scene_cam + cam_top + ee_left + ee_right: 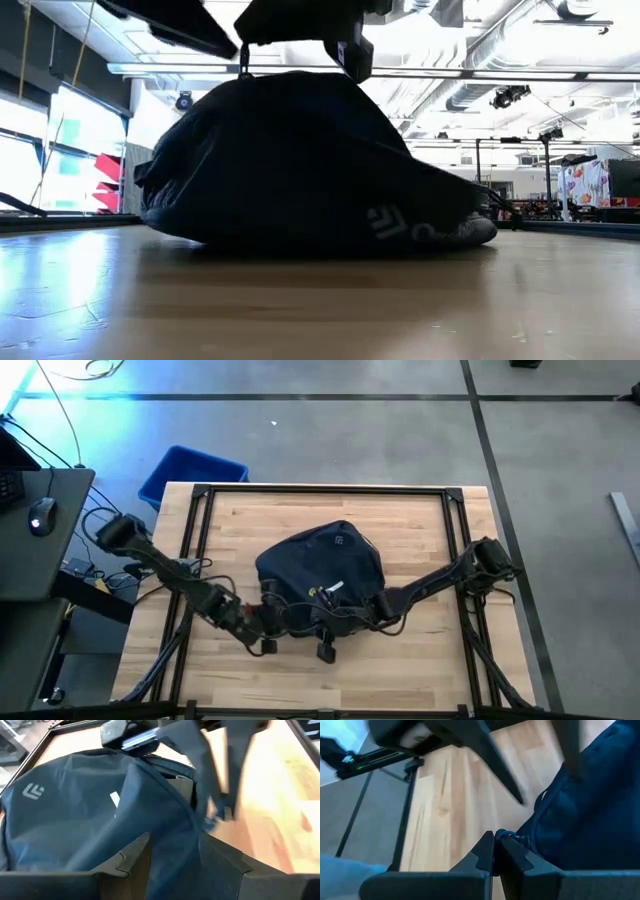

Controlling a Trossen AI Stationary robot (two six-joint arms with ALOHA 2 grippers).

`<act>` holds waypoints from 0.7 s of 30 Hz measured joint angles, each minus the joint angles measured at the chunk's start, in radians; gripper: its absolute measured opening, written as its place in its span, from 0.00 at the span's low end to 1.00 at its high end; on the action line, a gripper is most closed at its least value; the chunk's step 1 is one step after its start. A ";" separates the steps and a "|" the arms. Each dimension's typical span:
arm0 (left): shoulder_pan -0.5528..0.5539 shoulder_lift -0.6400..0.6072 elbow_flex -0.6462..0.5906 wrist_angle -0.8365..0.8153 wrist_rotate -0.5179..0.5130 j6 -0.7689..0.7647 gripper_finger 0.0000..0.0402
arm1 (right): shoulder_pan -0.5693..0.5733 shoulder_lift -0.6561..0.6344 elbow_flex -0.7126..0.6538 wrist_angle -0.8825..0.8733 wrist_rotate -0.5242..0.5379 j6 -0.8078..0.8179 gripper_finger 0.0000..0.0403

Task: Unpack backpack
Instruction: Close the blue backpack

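Two arms work the near edge of a navy backpack [320,572] lying at the middle of the table [420,530].

My right gripper [494,851] is pinched shut on a fold of the fabric at the bag's edge. My left gripper [172,852] stands with its fingers spread, fabric running between them, gripping nothing that I can see. I judge the opening must be held taut by the right while the left reaches in slowly, low and clear of the zipper.
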 joint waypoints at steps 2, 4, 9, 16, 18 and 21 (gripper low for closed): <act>0.014 0.034 0.000 0.036 0.054 0.021 0.36 | 0.008 0.000 0.000 0.002 -0.002 0.002 0.00; 0.030 0.067 0.000 0.039 0.131 0.032 0.36 | 0.014 0.000 0.000 0.000 -0.002 0.002 0.00; 0.047 0.118 0.000 0.057 0.267 0.035 0.36 | 0.019 0.000 0.000 -0.018 -0.004 0.007 0.00; 0.049 0.151 0.000 0.142 0.248 0.034 0.31 | 0.019 0.000 0.000 -0.041 -0.004 0.033 0.00; 0.049 0.155 0.000 0.165 0.248 0.023 0.23 | 0.019 0.000 0.000 -0.066 -0.004 0.056 0.00; 0.038 0.154 0.007 0.153 0.253 -0.019 0.06 | 0.027 0.000 0.000 -0.139 -0.003 0.100 0.00</act>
